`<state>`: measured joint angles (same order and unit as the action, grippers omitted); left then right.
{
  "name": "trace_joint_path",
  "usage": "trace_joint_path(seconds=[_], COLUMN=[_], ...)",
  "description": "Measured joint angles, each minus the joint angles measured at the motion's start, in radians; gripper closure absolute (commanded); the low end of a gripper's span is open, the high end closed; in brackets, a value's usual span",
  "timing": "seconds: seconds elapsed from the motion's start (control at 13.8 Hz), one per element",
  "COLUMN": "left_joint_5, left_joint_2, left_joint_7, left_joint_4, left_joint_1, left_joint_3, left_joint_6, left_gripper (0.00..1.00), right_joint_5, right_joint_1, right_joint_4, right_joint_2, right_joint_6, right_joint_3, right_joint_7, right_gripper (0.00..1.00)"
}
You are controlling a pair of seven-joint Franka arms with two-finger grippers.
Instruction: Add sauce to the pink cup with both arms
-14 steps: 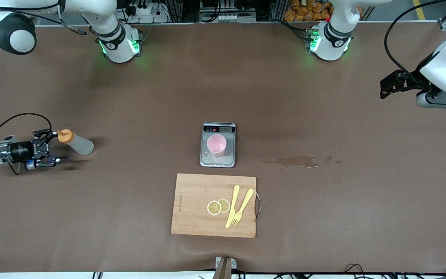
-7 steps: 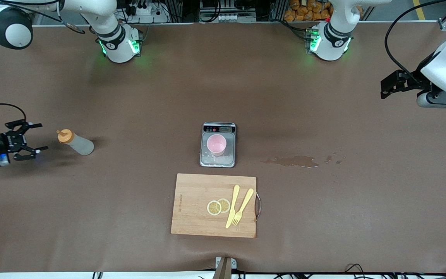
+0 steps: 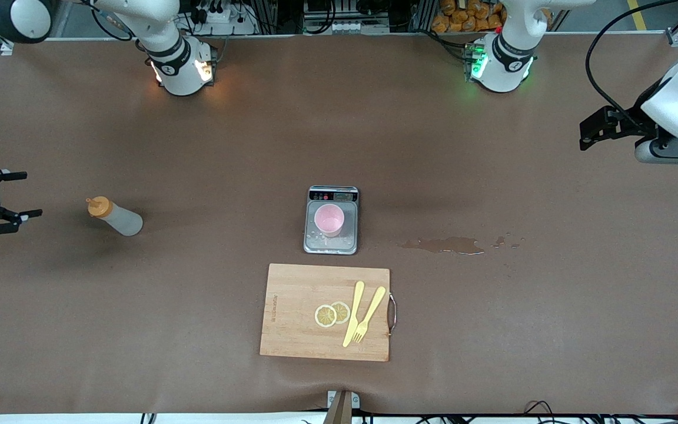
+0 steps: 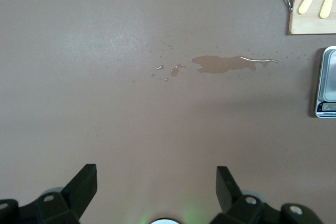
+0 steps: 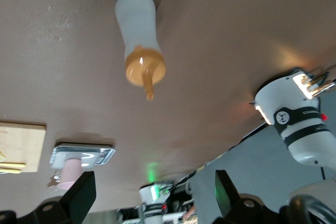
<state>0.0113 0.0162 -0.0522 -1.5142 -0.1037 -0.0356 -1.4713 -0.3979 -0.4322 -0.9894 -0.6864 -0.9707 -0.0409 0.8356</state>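
Observation:
The sauce bottle [image 3: 114, 216], whitish with an orange nozzle cap, stands on the table toward the right arm's end; the right wrist view shows the bottle [image 5: 137, 35] too. My right gripper [image 3: 32, 194] is open and empty at that end's table edge, well apart from the cap. The pink cup [image 3: 329, 221] sits on a grey scale [image 3: 331, 242] mid-table, and the right wrist view also catches the cup [image 5: 69, 174]. My left gripper [image 3: 583, 136] hovers open and empty over the left arm's end, fingers [image 4: 86, 179] spread wide above bare table.
A brown liquid puddle [image 3: 444, 245] lies beside the scale toward the left arm's end, with the same puddle [image 4: 226, 64] in the left wrist view. A wooden cutting board [image 3: 292, 312], nearer the front camera than the scale, carries lemon slices [image 3: 331, 314] and a yellow knife and fork [image 3: 364, 315].
My right gripper has pulled back from the bottle's cap toward the table edge, staying open. The bottle has not moved. The right arm's base light went from green to orange-white.

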Motion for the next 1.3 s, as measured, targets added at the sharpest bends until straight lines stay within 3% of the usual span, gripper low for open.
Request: trace_joint_path(seconds=[0.51,0.87,1.01,1.16,1.3], left_joint_5=[0.0,0.0,0.0,0.0,0.0], left_joint_2=[0.0,0.0,0.0,0.0,0.0], left_joint_7=[0.0,0.0,0.0,0.0,0.0], left_joint_4=[0.019,0.026,0.026,0.026,0.026], left_joint_1=[0.0,0.0,0.0,0.0,0.0], left_joint_3=[0.001,0.001,0.001,0.001,0.001], left_joint_6=[0.0,0.0,0.0,0.0,0.0], left_gripper=[0.0,0.0,0.0,0.0,0.0], right_joint_5=[0.018,0.142,0.229,0.3,0.307], right_joint_1=[0.174,0.389,0.436,0.465,0.468], right_joint_4=[0.005,0.001,-0.011,-0.1,-0.233], right_joint_2=[0.236,0.37,0.412,0.484,0.564], right_joint_6=[0.079,0.083,0.058,-0.036,-0.165], right_joint_3=[0.0,0.025,0.026,0.026,0.027], right_joint_7=[0.004,0.0,-0.127,-0.275,-0.352], right_gripper=[0.0,0.0,0.0,0.0,0.0])
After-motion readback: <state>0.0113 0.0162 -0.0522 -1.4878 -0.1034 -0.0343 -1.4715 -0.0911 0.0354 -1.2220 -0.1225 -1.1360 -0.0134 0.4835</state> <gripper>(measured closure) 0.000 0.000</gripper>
